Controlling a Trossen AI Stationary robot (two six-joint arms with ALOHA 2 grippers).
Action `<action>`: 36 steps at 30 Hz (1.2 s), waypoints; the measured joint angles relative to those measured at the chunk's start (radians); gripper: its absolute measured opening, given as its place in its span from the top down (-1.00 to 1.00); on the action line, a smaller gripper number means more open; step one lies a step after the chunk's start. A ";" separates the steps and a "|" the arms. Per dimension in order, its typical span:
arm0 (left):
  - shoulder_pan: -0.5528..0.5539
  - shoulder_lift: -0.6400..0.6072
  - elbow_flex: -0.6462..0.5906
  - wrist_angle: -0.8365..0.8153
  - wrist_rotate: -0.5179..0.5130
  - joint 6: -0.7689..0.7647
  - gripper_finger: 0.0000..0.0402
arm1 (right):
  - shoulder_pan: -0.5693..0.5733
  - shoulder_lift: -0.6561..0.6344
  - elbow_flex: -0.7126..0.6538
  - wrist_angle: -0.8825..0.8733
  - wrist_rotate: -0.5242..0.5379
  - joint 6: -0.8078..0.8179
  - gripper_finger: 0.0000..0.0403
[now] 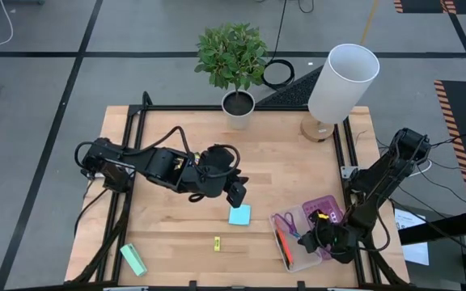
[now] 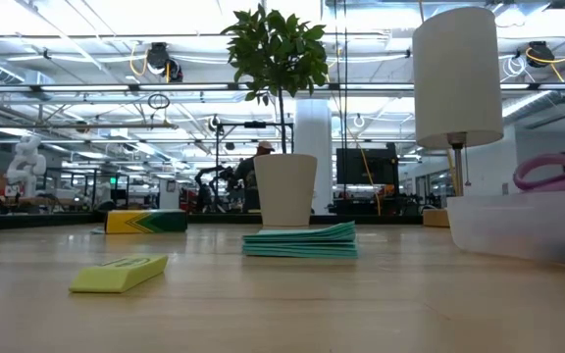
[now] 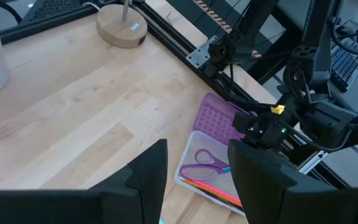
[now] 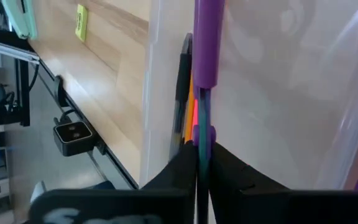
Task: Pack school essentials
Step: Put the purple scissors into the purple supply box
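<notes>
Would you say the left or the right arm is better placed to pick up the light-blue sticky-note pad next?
Left. The left gripper hangs open high above the sticky-note pad, while the right gripper is down in the clear box, shut on the scissors.

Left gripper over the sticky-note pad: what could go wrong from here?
The left gripper hangs open high above the sticky-note pad; a low, flat pad may slide on the wood rather than lift. The right gripper sits at the clear box, with scissors between its fingers, so a drop-off there could bring the arms together. The small yellow piece lies apart and is easily missed.
</notes>
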 joint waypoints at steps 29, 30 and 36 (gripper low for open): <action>-0.015 0.000 0.000 0.000 0.003 -0.001 0.15 | 0.000 -0.004 0.000 0.055 -0.105 0.007 -0.06; -0.015 0.000 0.000 0.000 0.004 -0.001 0.15 | 0.000 -0.004 0.000 0.062 -0.108 -0.013 -0.06; -0.015 0.000 0.000 0.000 0.006 0.000 0.15 | 0.001 -0.009 0.001 0.090 -0.252 -0.104 0.01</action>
